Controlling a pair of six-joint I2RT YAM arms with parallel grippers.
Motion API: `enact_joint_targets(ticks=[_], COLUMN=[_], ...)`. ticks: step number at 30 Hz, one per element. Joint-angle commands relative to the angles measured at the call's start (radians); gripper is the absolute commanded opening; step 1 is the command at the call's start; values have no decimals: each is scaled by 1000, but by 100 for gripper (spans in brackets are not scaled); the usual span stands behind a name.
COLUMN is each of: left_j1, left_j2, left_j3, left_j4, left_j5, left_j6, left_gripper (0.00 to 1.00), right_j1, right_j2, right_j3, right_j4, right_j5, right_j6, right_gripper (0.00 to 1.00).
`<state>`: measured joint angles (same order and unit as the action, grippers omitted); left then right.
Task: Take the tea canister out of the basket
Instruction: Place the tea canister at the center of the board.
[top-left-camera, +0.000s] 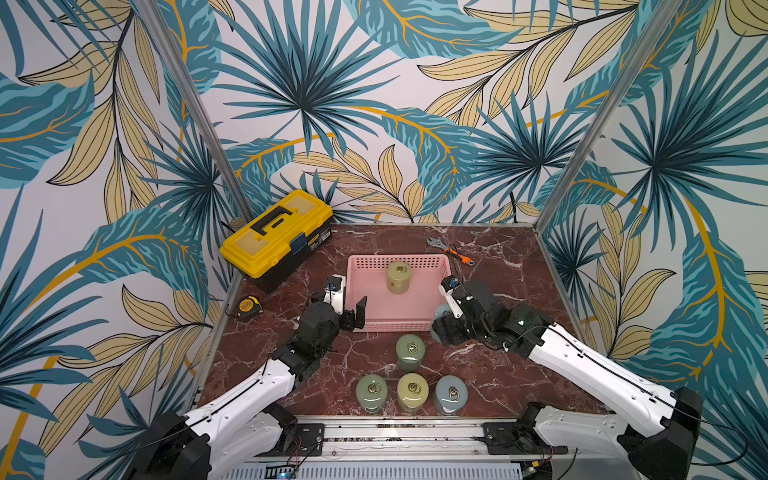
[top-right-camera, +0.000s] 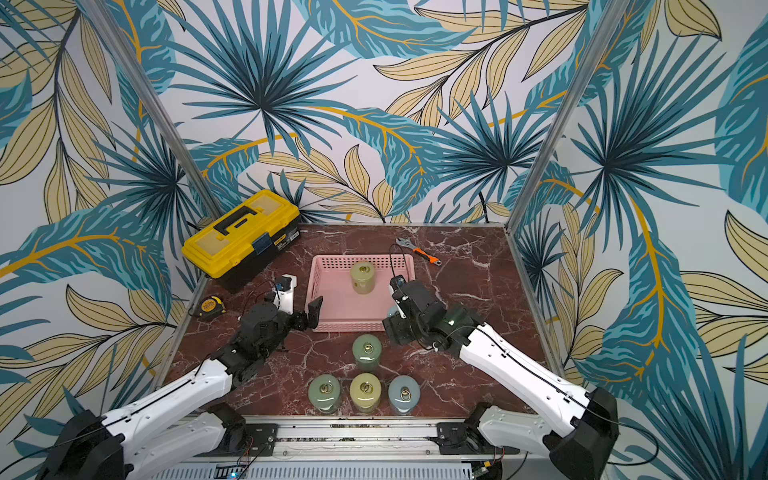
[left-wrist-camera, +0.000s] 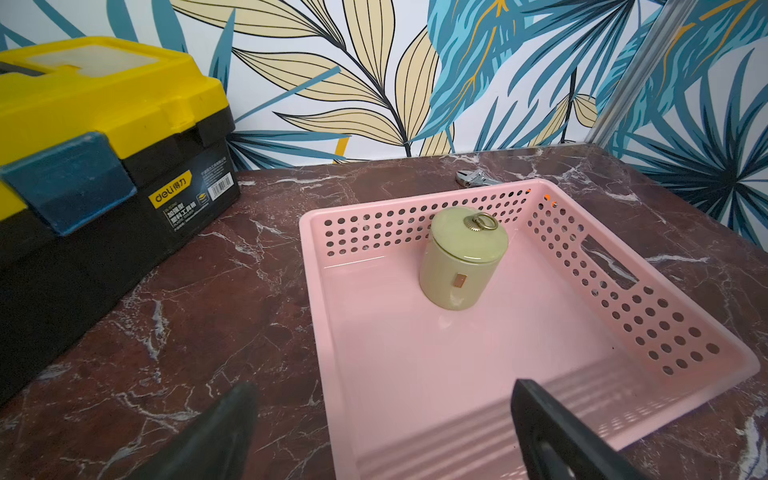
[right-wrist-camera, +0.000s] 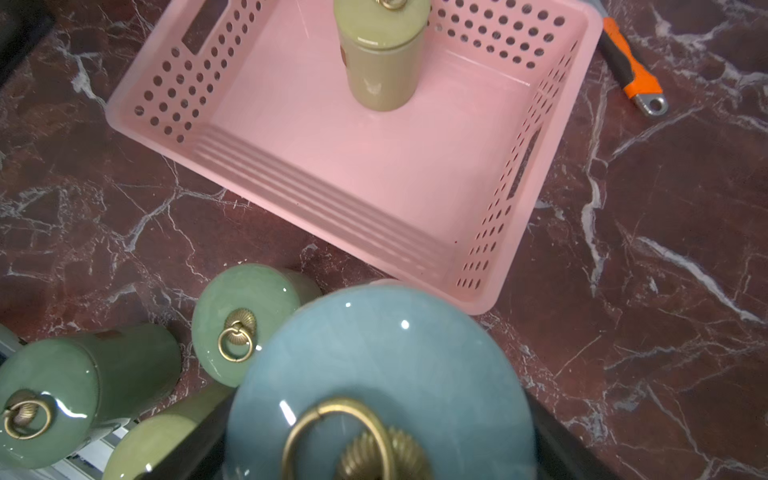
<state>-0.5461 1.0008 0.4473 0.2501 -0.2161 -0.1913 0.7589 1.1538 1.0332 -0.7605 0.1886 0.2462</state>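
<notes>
Blue tea canister (right-wrist-camera: 374, 361) comes first, its glossy lid and brass ring filling the right wrist view. The right claw (top-left-camera: 441, 326) is clamped on it, black fingers (right-wrist-camera: 557, 440) on either side, at the near right corner of the basket (top-left-camera: 419, 262). From above, the wrist hides most of that grip. The biggest thing about is the yellow-and-black toolbox (left-wrist-camera: 104, 124), off the basket's far left corner. Only the left wrist view is close enough to read its sticker: "deli", some Chinese characters and a barcode. The pink basket sits mid-table (top-left-camera: 519, 291). At its near left corner the left claw (top-left-camera: 355, 316) is spread wide and empty, one finger above the basket floor and the other outside the wall. A yellow-green tea canister (top-left-camera: 399, 277) stands upright inside the basket, close to the far wall; its small coppery tag shows no writing. A green canister (top-left-camera: 410, 351) stands just off the basket's near wall, and a row of three canisters (top-left-camera: 412, 392) stands farther out. An orange-handled wrench (top-left-camera: 451, 251) lies beyond the far right corner. The tape measure (top-left-camera: 249, 306), well left of the basket, shows only in both top views, its print too small to read.
</notes>
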Motion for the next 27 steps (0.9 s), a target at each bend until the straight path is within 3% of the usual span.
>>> enact_joint_targets(ticks=[1, 27], left_j1=[3, 3], left_j2=[2, 2], left_j3=[-8, -7], left_j4=[12, 12], left_j5=[9, 9], left_j6=[-1, -1], left_gripper=[100, 100], right_j1=[19, 72], right_j2=[-38, -9], right_j3=[-27, -229], right_j4=[62, 200], right_j5=[33, 24], right_j6=[54, 178], right_gripper=[53, 52])
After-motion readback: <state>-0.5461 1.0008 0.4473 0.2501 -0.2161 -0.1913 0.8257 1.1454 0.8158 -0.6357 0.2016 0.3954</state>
